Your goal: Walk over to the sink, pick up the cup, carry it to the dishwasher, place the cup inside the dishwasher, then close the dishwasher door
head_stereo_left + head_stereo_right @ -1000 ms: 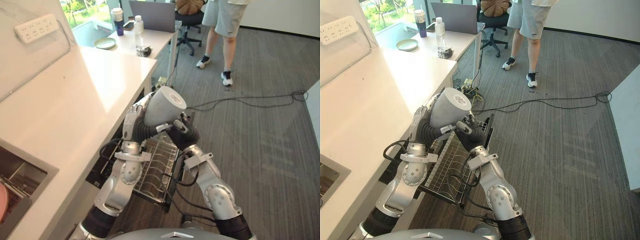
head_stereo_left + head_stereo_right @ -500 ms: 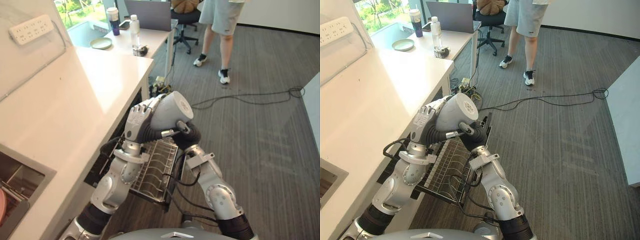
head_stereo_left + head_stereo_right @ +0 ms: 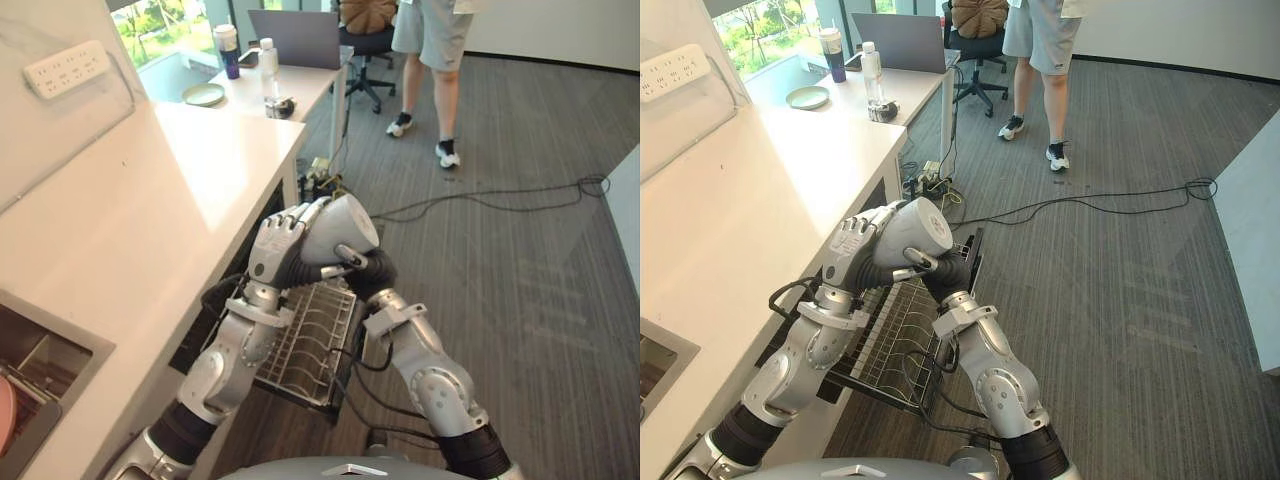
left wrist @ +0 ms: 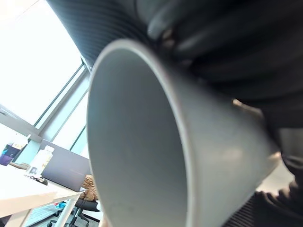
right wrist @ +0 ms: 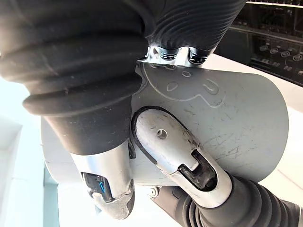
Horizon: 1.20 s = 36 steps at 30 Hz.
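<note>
A grey cup [image 3: 343, 224] hangs tilted on its side above the pulled-out dishwasher rack [image 3: 308, 342], its base turned toward the open floor. My left hand [image 3: 274, 244] wraps it from the counter side, fingers curled over its wall. My right hand [image 3: 366, 270] grips it from below and from the floor side. In the right wrist view, the fingers [image 5: 176, 142] press curled against the cup [image 5: 236, 109]. The left wrist view looks into the cup's open mouth [image 4: 137, 156].
The white counter [image 3: 150, 220] runs along my left, with the sink [image 3: 40, 360] at its near end. Beyond it stands a desk [image 3: 270, 85] with a laptop, a bottle and a plate. A person [image 3: 430, 40] stands at the far end of the grey floor.
Both hands and the cup have sunk a little toward the rack and the cup has tipped further over. The view has shifted slightly.
</note>
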Motion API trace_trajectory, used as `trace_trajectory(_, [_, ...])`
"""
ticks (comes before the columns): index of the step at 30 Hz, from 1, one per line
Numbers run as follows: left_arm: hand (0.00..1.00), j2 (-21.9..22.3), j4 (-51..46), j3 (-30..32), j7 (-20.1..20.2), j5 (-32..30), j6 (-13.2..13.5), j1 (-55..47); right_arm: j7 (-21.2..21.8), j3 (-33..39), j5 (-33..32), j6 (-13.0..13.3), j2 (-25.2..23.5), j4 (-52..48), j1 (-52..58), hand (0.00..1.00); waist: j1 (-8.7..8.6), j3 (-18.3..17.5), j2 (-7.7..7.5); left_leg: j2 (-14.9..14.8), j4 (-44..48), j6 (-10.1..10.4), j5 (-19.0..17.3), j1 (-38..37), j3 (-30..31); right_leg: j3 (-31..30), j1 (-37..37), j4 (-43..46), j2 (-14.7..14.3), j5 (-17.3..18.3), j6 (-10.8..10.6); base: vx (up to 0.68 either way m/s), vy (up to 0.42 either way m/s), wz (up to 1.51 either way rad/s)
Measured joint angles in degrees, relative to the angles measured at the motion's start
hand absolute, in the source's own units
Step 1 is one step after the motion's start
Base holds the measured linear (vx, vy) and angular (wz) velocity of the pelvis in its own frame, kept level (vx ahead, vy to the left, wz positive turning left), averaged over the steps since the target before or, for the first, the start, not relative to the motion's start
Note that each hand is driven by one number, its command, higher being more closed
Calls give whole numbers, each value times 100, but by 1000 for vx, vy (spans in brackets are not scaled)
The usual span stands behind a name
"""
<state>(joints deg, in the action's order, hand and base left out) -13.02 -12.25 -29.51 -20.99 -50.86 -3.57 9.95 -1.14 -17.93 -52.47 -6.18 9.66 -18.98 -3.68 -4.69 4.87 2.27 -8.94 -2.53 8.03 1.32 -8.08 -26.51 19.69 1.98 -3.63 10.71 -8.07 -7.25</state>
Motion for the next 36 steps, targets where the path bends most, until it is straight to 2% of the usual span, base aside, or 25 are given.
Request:
trace_trajectory(5, [100, -59, -16, -6, -24, 0, -39, 31, -280, -260, 6, 441, -1, 0, -36, 100, 100, -19, 28, -9, 42, -1, -1, 17, 16, 2, -2, 0, 2, -13, 9, 0, 0, 0])
trace_trajectory(7, [100, -126, -56, -22, -121, 0, -54, -38, -431, -460, 0, 717, -2, 0, -46, 100, 120, -87, 83, -9, 45, -1, 0, 62, 36, 12, -20, 0, 5, -13, 9, -33, -7, 3])
trace_trajectory(10, [100, -261, -79, -23, -270, 5, -125, -79, -632, -625, -43, 790, -2, 48, -212, 100, 113, -127, 141, -9, 58, -6, 4, 98, 75, 31, -30, 1, 10, -15, 10, -19, -6, 5])
trace_trajectory(11, [0, -307, -83, -20, -336, 5, -202, -72, -704, -702, -166, 871, -2, 142, -347, 100, 121, -138, 158, -12, 57, -8, 12, 102, 95, 44, -24, 3, 9, -15, 10, -29, -9, 7])
trace_trajectory(15, [0, -493, -335, -82, -515, 7, -216, -332, -1003, -880, -331, 1083, -3, 245, -621, 100, 146, -153, 181, -12, 57, -11, 24, 110, 134, 75, -24, 13, 14, -15, 10, -18, -5, 5])
trace_trajectory(18, [0, -496, -317, -88, -617, 10, -216, -440, -1219, -1004, -131, 1159, -14, 245, -625, 100, 173, -155, 184, -9, 62, -14, 28, 110, 153, 92, -28, 17, 21, -15, 10, -6, 0, 2])
trace_trajectory(29, [0, -492, -303, -142, -643, 28, -216, -513, -1573, -1062, 191, 1304, -66, 245, -627, 100, 163, -164, 232, -7, 62, -13, 31, 109, 155, 92, -24, 23, 23, -14, 11, 0, 0, 0])
trace_trajectory(34, [0, -471, -430, -143, -643, 198, -216, -529, -1644, -878, 1329, 1327, -243, 244, -631, 100, 141, -156, 273, -6, 61, -15, 35, 106, 163, 99, -15, 24, 24, -14, 11, 0, 0, 0])
trace_trajectory(36, [0, -406, -474, -140, -681, 351, -216, -567, -1634, -751, 1982, 1210, -250, 243, -730, 100, 128, -155, 276, -5, 60, -15, 35, 106, 163, 99, -5, 23, 25, -14, 11, 0, 0, 0])
